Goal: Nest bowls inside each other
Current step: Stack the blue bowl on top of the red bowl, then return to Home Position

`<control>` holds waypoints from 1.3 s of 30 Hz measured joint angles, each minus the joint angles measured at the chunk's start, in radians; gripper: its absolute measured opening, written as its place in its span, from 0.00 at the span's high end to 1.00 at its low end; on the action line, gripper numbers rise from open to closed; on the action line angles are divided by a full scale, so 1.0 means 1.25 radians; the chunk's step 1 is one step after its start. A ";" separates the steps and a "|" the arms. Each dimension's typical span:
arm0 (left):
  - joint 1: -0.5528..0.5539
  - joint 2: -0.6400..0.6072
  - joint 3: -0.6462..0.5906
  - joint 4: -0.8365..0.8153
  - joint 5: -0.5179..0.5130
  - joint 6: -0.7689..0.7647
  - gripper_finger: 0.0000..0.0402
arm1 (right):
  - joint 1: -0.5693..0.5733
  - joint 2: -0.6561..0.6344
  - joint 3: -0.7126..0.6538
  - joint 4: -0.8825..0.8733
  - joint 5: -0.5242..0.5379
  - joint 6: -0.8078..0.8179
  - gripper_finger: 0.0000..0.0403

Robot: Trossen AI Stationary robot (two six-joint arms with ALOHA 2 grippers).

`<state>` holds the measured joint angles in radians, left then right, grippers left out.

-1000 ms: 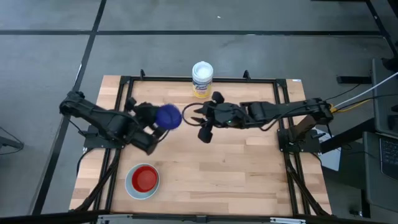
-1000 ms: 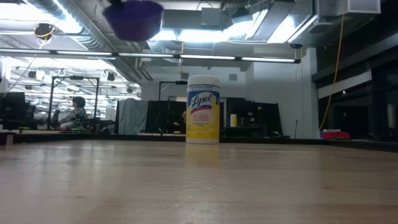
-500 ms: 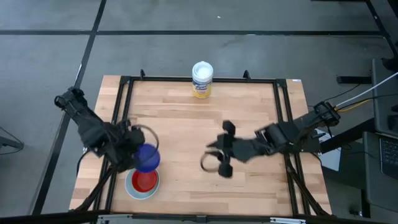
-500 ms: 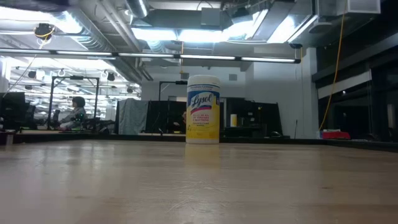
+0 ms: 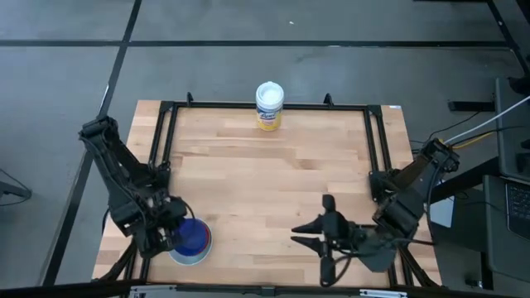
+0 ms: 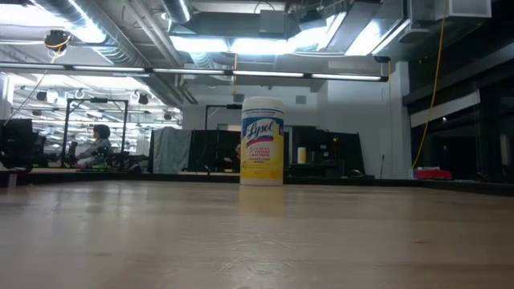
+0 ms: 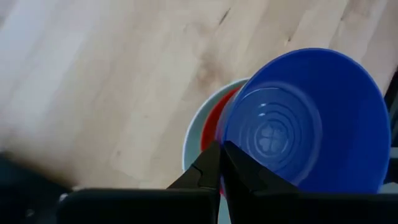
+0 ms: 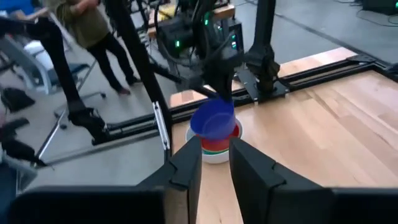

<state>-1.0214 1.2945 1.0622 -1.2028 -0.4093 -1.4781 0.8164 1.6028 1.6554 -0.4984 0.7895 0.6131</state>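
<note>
A dark blue bowl (image 5: pixel 194 235) hangs tilted over a red bowl (image 7: pixel 214 122) that sits inside a white bowl (image 7: pixel 192 138) at the table's near left corner. My left gripper (image 5: pixel 171 237) is shut on the blue bowl. Whether the blue bowl (image 8: pixel 214 121) touches the red bowl (image 8: pixel 219 145) beneath it, I cannot tell. My right gripper (image 8: pixel 215 165) is open with nothing between its fingers. It hovers near the front edge, right of centre (image 5: pixel 301 236), and points toward the bowls. The low view shows neither bowls nor grippers. My left gripper pinches the blue bowl's rim (image 7: pixel 225 139) on the side toward the table's left edge. One finger (image 7: pixel 241 173) is inside the bowl and the other outside. The fingers slant down from above and from the left. The bowl sits tilted, its mouth tipped up and away from the gripper.
A white canister with a yellow label (image 5: pixel 269 105) stands at the middle of the far edge (image 6: pixel 262 141). A black frame rail (image 5: pixel 157 157) runs along the table's sides. In the right wrist view a person (image 8: pixel 87 28) stands beyond the table's left side.
My left gripper has carried the blue bowl from just left of the table's middle toward the near left corner and down over the red bowl, tipping more steeply downward. My right gripper has swung from the centre toward the near edge, right of centre.
</note>
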 joint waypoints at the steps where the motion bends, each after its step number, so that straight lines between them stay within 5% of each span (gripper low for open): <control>1: -0.001 0.000 -0.015 0.018 0.000 -0.001 1.00 | 0.009 0.000 0.000 0.000 0.016 0.010 0.79; 9: -0.034 0.000 -0.128 0.125 0.018 -0.052 1.00 | 0.075 0.000 0.000 -0.001 0.139 0.048 0.75; 16: -0.072 0.000 -0.216 0.212 -0.079 -0.127 0.99 | 0.110 0.000 0.000 -0.006 0.255 0.048 0.73; 22: -0.091 0.000 -0.252 0.212 -0.142 -0.240 0.89 | 0.110 -0.014 -0.001 -0.020 0.257 0.068 0.72; 29: -0.122 -0.003 -0.252 0.262 -0.187 -0.230 0.82 | 0.110 -0.032 -0.001 -0.022 0.263 0.050 0.72; 32: -0.147 -0.013 -0.234 0.275 -0.324 -0.246 0.82 | 0.110 -0.034 -0.001 -0.052 0.264 0.048 0.73; 37: -0.239 -0.046 -0.216 0.326 -0.808 -0.214 0.83 | 0.113 -0.034 -0.001 -0.225 0.297 0.171 0.77; 39: -0.272 -0.058 -0.215 0.311 -0.923 -0.215 0.83 | 0.132 -0.035 -0.001 -0.358 0.356 0.291 0.78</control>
<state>-1.3613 1.2219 0.7930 -0.8137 -1.5629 -1.7473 0.9814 1.5590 1.6543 -0.9457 1.2340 0.9764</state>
